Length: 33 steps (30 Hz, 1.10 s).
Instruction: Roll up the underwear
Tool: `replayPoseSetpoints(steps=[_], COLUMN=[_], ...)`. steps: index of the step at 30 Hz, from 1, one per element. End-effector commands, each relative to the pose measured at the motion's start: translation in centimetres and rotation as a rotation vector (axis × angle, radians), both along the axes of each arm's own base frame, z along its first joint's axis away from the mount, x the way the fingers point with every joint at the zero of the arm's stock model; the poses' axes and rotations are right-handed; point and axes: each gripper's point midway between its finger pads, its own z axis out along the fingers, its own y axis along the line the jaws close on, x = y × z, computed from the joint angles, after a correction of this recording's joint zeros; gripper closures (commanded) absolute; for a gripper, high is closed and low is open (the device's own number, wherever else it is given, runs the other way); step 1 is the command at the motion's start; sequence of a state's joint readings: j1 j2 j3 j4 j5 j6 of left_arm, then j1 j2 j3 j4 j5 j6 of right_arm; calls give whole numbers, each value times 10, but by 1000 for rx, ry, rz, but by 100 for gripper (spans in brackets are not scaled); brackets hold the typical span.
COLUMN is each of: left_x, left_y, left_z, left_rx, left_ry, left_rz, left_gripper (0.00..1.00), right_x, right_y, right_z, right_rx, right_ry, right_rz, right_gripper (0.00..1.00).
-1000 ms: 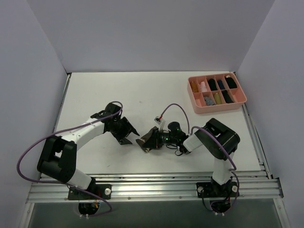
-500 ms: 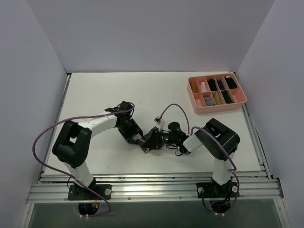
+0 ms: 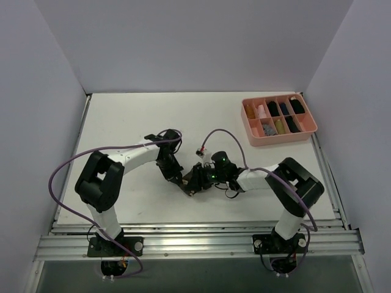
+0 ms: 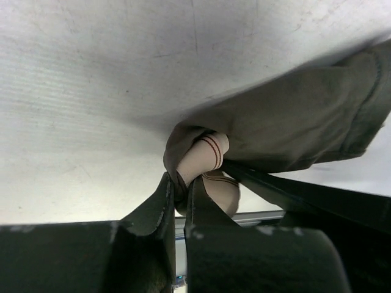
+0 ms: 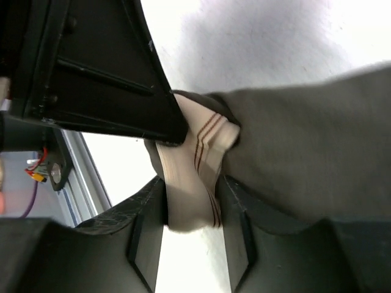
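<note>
The underwear (image 3: pixel 190 182) is a small olive-brown bundle with a tan striped waistband, lying on the white table between both grippers. My left gripper (image 3: pixel 181 180) comes in from the left. Seen from the left wrist, it (image 4: pixel 179 183) is shut on a fold of the olive cloth (image 4: pixel 293 128), right beside the rolled waistband (image 4: pixel 204 155). My right gripper (image 3: pixel 197 179) meets it from the right. From the right wrist, its jaws (image 5: pixel 192 189) stand parted with the waistband (image 5: pixel 189 177) lying between them. The left gripper's black finger (image 5: pixel 110 73) presses on the band's top.
A pink compartment tray (image 3: pixel 313 129) with small rolled bundles stands at the back right. The metal rail (image 3: pixel 195 235) runs along the near table edge. Purple cables loop above both arms.
My left gripper has swung right to the underwear and closed on its cloth. The right gripper's jaws have widened around the waistband, but the gripper has hardly moved.
</note>
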<state>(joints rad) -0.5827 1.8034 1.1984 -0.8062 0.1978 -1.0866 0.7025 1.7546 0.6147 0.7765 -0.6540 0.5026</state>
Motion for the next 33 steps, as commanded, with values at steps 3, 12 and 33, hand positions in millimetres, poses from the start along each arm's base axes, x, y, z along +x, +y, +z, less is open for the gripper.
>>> replayPoseSetpoints(steps=[3, 12, 33], left_x=[-33, -37, -31], left_y=[48, 45, 34], left_z=[1, -4, -10], left_rx=[231, 244, 244], left_ry=[83, 120, 156], left_rz=[-77, -100, -117], left_gripper=[98, 98, 98], right_x=[11, 0, -31], right_y=[-30, 2, 51], right_z=[14, 71, 47], right_rx=[-226, -217, -471], right_ry=[-78, -296, -559], right_rz=[-74, 11, 46], right_gripper=[63, 58, 51])
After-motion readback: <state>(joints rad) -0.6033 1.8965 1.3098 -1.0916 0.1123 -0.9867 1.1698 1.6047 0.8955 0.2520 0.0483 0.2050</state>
